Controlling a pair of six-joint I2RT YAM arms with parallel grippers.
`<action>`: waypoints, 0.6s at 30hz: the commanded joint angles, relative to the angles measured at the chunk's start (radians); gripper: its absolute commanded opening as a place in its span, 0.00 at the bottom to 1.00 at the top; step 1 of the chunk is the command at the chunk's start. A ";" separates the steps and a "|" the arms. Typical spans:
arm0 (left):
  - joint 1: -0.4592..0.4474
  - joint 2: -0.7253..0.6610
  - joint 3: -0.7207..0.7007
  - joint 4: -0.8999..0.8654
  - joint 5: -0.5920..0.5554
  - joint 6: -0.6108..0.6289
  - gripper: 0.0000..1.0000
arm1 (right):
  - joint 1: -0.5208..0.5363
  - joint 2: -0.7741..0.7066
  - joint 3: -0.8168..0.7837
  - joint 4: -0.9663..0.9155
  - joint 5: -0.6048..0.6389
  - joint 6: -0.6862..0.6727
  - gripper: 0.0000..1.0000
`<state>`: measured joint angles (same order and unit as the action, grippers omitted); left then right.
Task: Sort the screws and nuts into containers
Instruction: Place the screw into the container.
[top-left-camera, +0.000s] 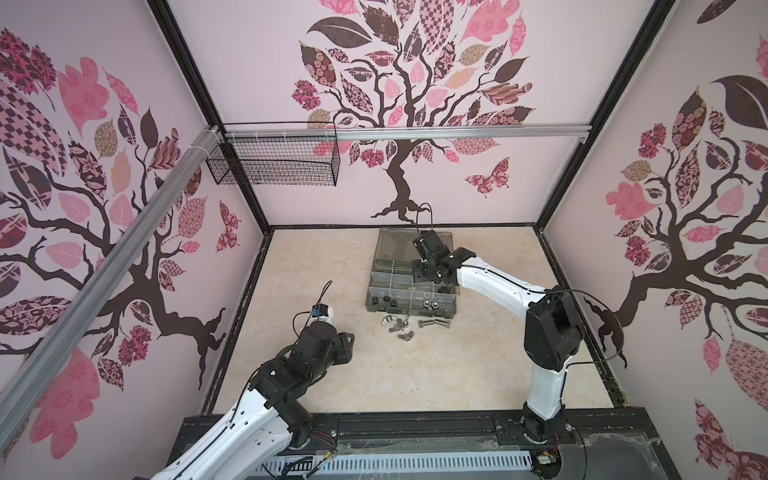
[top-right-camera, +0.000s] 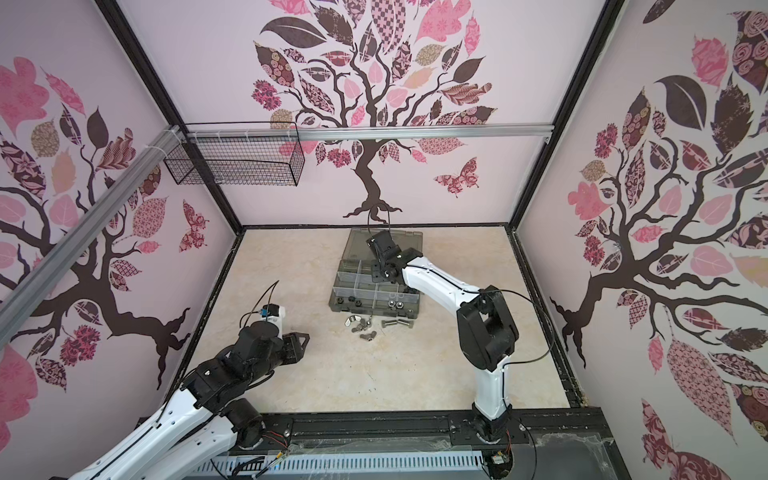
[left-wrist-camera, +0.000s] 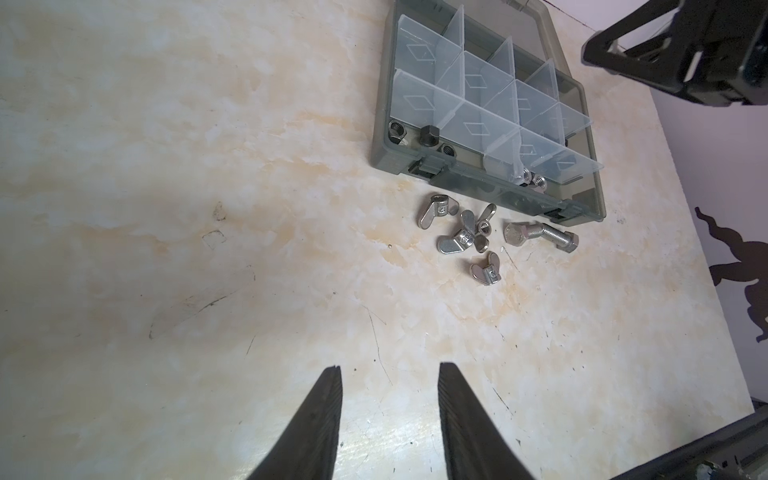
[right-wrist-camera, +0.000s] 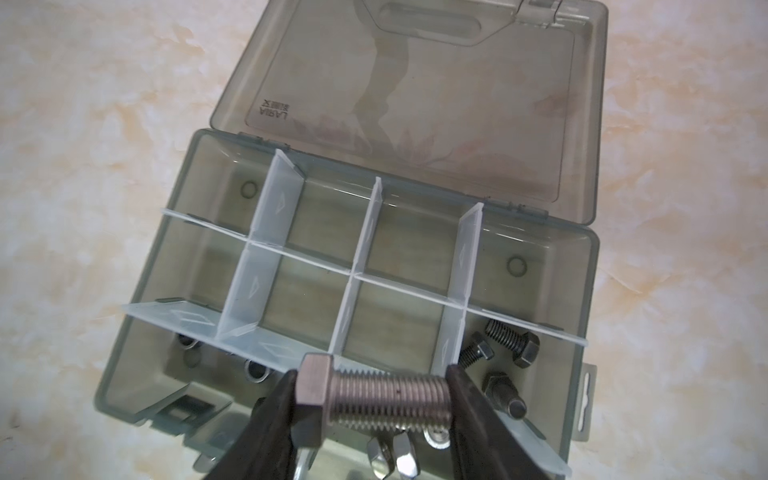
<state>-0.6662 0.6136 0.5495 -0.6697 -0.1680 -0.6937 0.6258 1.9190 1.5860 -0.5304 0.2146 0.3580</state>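
My right gripper is shut on a silver hex-head screw, gripped end to end and hanging over the containers of the open grey organizer case. The middle-row compartment at the right end holds black screws, and silver hex nuts lie in a front compartment. Dark nuts sit in another front compartment. On the table before the case lie several silver wing nuts and two silver screws. My left gripper hovers open and empty over bare table, left of the loose parts.
The case's lid lies open flat behind the compartments. A black wire mesh basket hangs on the back wall rail, high at the left. Black frame rails border the marbled tabletop.
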 joint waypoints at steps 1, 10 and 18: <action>0.002 -0.008 0.024 -0.005 0.016 -0.015 0.42 | -0.005 0.058 0.054 -0.026 0.015 -0.025 0.46; 0.003 -0.014 0.013 -0.005 0.027 -0.029 0.42 | -0.012 0.110 0.046 -0.025 0.003 -0.025 0.52; 0.004 -0.016 0.000 0.007 0.033 -0.043 0.42 | -0.015 0.093 0.045 -0.034 -0.002 -0.033 0.66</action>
<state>-0.6662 0.6083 0.5495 -0.6743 -0.1448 -0.7273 0.6178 1.9965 1.6016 -0.5468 0.2119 0.3321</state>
